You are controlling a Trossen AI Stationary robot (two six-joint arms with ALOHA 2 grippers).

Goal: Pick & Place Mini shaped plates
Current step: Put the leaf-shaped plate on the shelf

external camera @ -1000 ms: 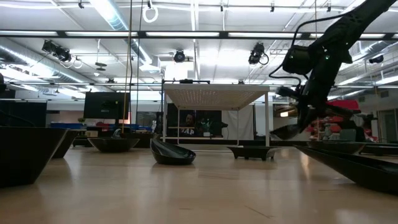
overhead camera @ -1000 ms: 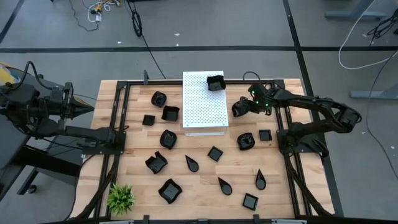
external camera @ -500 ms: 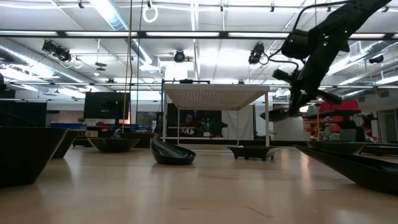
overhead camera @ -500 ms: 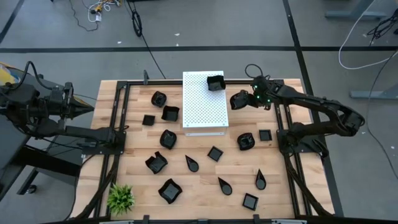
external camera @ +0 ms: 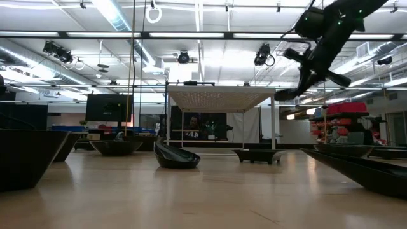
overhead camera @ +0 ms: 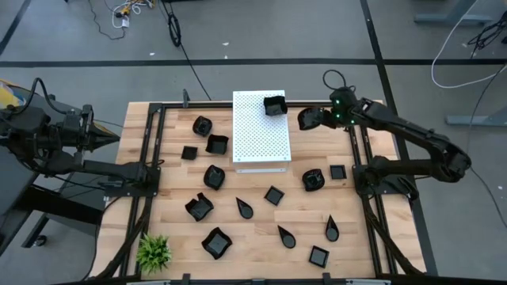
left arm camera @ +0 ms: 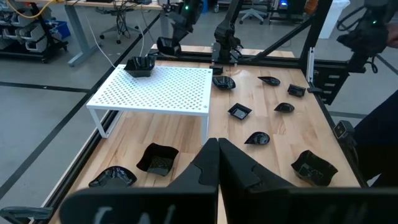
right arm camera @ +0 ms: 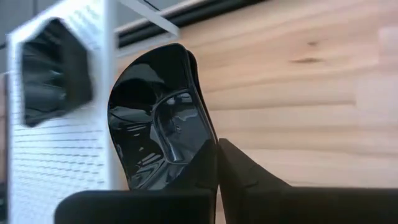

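Right pincer (overhead camera: pixel 315 119) clamped on rim of small black plate (overhead camera: pixel 307 119), held in air just beside white board (overhead camera: pixel 261 146), above tabletop (overhead camera: pixel 253 229). Left pincer (left arm camera: pixel 217 163) closed, parked off left edge. Risk: thin edge grip, plate may tilt or slip during carry; may bump plate already on board (overhead camera: pixel 274 105).

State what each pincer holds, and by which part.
The right pincer grips a black mini plate by its rim, above the table beside the white board. The left pincer holds nothing.

Right gripper (overhead camera: pixel 310 118) — plate (overhead camera: pixel 306 119) higher, boardward
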